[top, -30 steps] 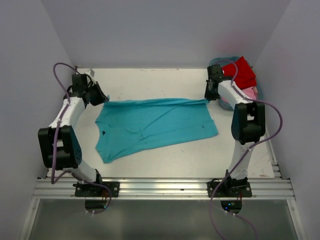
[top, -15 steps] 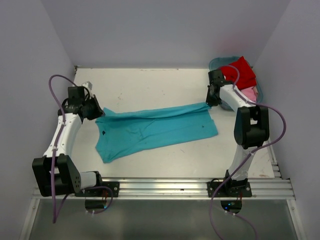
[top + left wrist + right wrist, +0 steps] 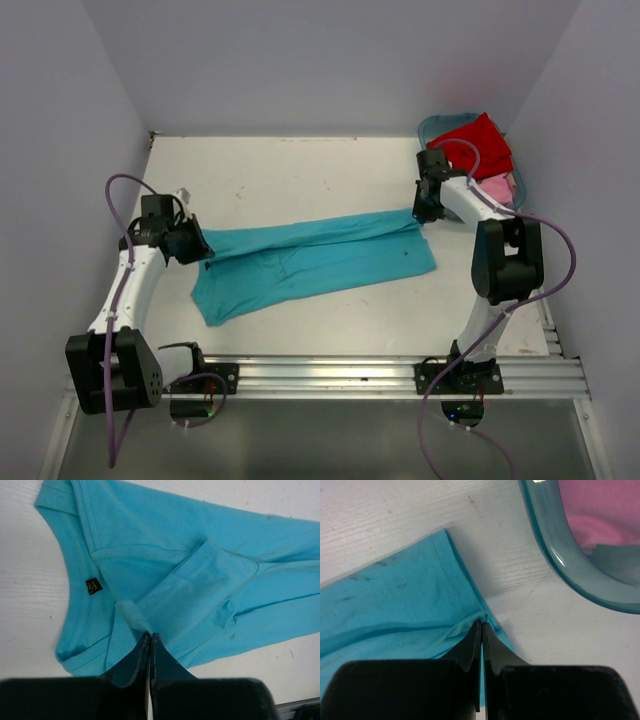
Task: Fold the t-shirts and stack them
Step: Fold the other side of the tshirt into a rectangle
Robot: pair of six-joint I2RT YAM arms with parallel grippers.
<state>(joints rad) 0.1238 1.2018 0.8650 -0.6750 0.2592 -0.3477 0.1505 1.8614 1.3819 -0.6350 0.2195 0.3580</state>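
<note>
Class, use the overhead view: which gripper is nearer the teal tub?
Right. The right gripper pinches a corner of the turquoise shirt just beside the tub; the left gripper grips the opposite end, far from it.

My right hand (image 3: 481, 630) pinches the hemmed edge of the turquoise t-shirt (image 3: 395, 600), fingers pressed together, cloth puckered between them. The shirt lies left of the teal tub (image 3: 555, 555) — near it, bare white desk (image 3: 395, 515) between — and a pale pink t-shirt (image 3: 600, 515) sits inside the tub.
</note>
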